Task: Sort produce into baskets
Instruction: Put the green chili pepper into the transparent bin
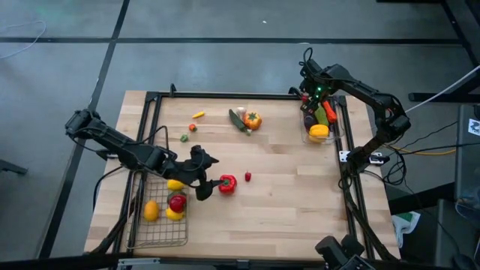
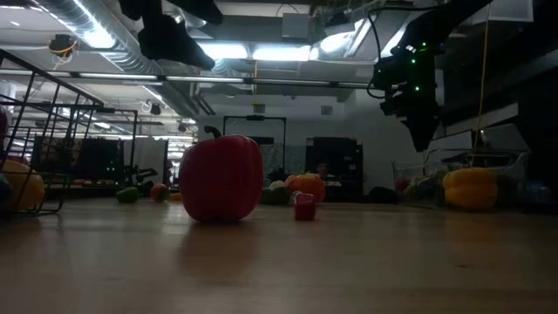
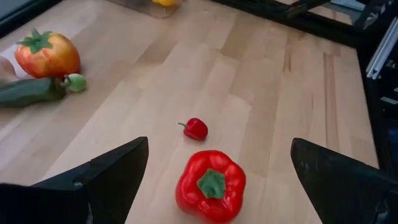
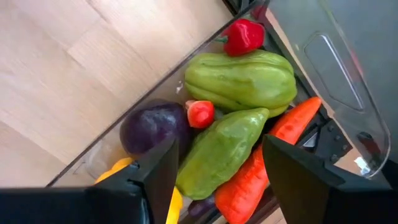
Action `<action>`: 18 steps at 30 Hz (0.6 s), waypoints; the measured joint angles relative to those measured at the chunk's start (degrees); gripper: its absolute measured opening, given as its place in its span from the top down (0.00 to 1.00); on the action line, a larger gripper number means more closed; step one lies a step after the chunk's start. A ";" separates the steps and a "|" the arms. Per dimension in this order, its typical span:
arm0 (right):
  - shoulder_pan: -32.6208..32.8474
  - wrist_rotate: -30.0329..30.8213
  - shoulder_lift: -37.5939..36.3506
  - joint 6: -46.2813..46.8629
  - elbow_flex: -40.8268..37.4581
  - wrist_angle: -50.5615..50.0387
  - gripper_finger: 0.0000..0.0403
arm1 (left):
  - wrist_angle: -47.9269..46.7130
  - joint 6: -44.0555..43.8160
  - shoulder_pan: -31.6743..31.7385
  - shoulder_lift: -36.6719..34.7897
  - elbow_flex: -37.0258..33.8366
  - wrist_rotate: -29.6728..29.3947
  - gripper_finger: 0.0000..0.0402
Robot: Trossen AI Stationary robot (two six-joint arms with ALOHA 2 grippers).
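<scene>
Left tool [image 1: 212, 181]: jaws spread wide, empty, poised at the bench's [image 1: 285, 195] left side just beside the red bell pepper [image 1: 227, 184]; in the left wrist view the pepper lies between the two dark fingers [image 3: 112, 177] without touching either.

Small red piece [image 1: 247, 177]: on the bare wood just past the pepper.

Wire-mesh basket [image 1: 142, 232]: front-left corner of the bench; holds a red piece [image 1: 178, 202] and several yellow and orange pieces.

Right tool [image 1: 316, 97]: jaws parted, nothing between them, hanging directly above the clear plastic bin [image 1: 339, 129] at the far-right edge of the bench.

Bin contents, right wrist view: two green squash-like pieces [image 4: 242, 81], purple eggplant [image 4: 152, 127], orange carrot [image 4: 273, 158], two small red pieces, a yellow piece at the near end.

Loose produce, far centre of the bench: orange tomato-like piece [image 1: 253, 120] touching a dark green cucumber [image 1: 238, 119]; well to its left, a small yellow-orange piece [image 1: 198, 115], a small red-and-green piece [image 1: 192, 127] and a small green piece [image 1: 184, 138].
</scene>
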 joint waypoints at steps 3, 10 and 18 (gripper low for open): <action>0.02 -0.19 -0.60 -0.01 0.05 -0.03 0.42 | -0.15 0.01 0.27 0.19 0.00 0.45 0.03; 0.03 -8.43 -5.46 0.99 4.03 0.35 0.42 | -0.35 2.00 0.63 0.19 0.02 0.89 0.04; 4.96 -26.53 -9.81 5.60 4.94 7.73 0.42 | -0.37 3.03 5.40 0.19 0.02 0.91 0.06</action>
